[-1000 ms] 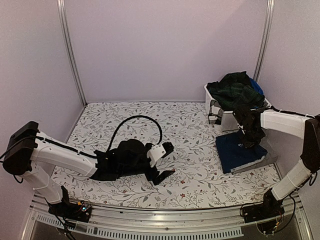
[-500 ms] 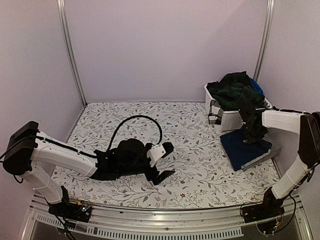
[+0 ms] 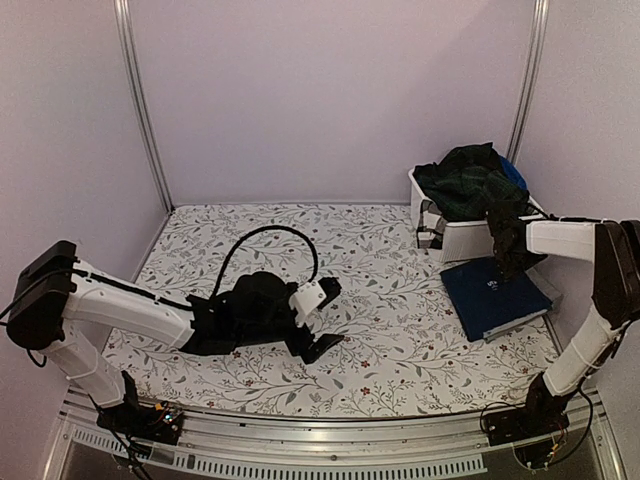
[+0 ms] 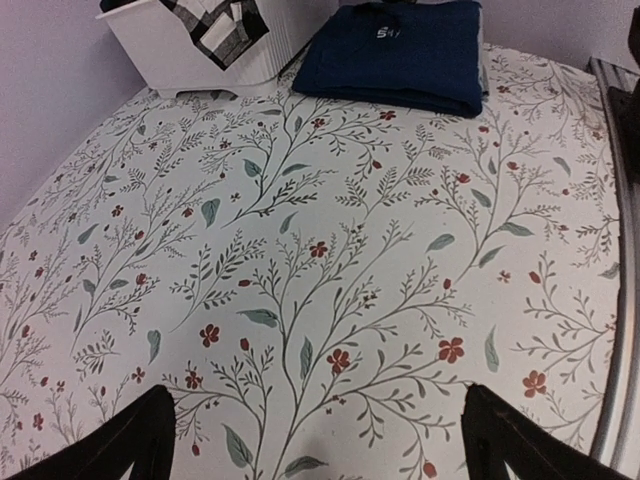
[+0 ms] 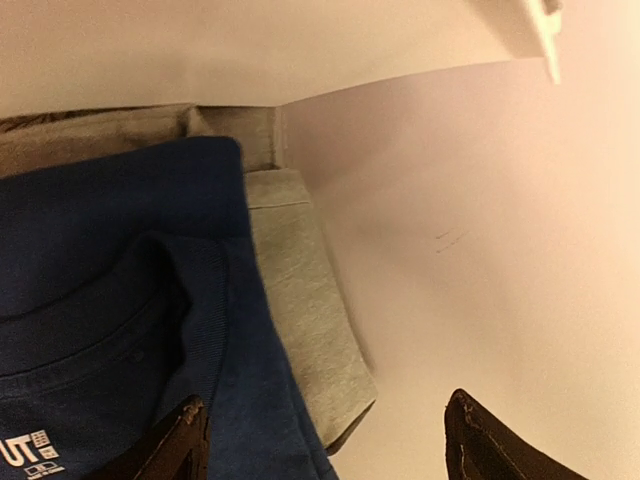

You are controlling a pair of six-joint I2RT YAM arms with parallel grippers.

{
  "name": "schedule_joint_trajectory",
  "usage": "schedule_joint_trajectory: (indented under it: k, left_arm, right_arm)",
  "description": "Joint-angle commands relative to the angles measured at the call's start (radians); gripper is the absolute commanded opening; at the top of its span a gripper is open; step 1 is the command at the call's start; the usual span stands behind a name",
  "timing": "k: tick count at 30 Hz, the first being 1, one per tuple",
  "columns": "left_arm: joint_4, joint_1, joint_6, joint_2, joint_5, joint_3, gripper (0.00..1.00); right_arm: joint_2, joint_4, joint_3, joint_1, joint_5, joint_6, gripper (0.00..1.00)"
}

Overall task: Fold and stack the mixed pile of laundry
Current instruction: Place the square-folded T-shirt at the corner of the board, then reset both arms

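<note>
From above, the left gripper (image 3: 322,318) lies low over the flowered tablecloth (image 3: 390,330) at lower centre of the frame, fingers spread, holding nothing. At the right edge the right gripper (image 3: 503,268) hangs over the far end of a folded navy shirt (image 3: 495,298). Behind it, at upper right, a white bin (image 3: 455,236) is heaped with dark green plaid cloth (image 3: 468,180).

The left wrist camera shows two black fingertips (image 4: 135,445) wide apart at the bottom corners, bare cloth between them. The navy shirt (image 4: 400,50) sits at the top, the bin (image 4: 200,50) at upper left.

On the right wrist camera the fingertips (image 5: 175,440) stand apart, released; the navy collar (image 5: 110,330) fills the lower left, lying on a grey garment (image 5: 305,310).
</note>
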Motion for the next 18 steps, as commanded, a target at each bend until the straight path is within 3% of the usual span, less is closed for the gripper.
schedule_joint_trajectory:
  k: [1, 5, 10, 13, 18]
  left_arm:
    - [-0.025, 0.045, -0.049, -0.035, 0.016, 0.004, 1.00]
    - [-0.039, 0.101, -0.129, -0.053, 0.041, 0.016, 1.00]
    - [-0.075, 0.239, -0.276, -0.111, 0.111, 0.034, 1.00]
    - [-0.140, 0.322, -0.363, -0.131, 0.133, 0.075, 1.00]
    - [-0.275, 0.492, -0.471, -0.173, 0.285, 0.149, 1.00]
  right_arm:
    - [-0.084, 0.044, 0.058, -0.041, -0.007, 0.001, 0.80]
    - [-0.170, -0.004, 0.125, -0.042, -0.226, 0.088, 0.84]
    - [-0.218, -0.072, 0.199, -0.042, -0.431, 0.142, 0.97]
    - [-0.236, -0.077, 0.228, -0.043, -0.579, 0.177, 0.99]
    - [-0.282, -0.005, 0.214, -0.043, -0.833, 0.228, 0.99]
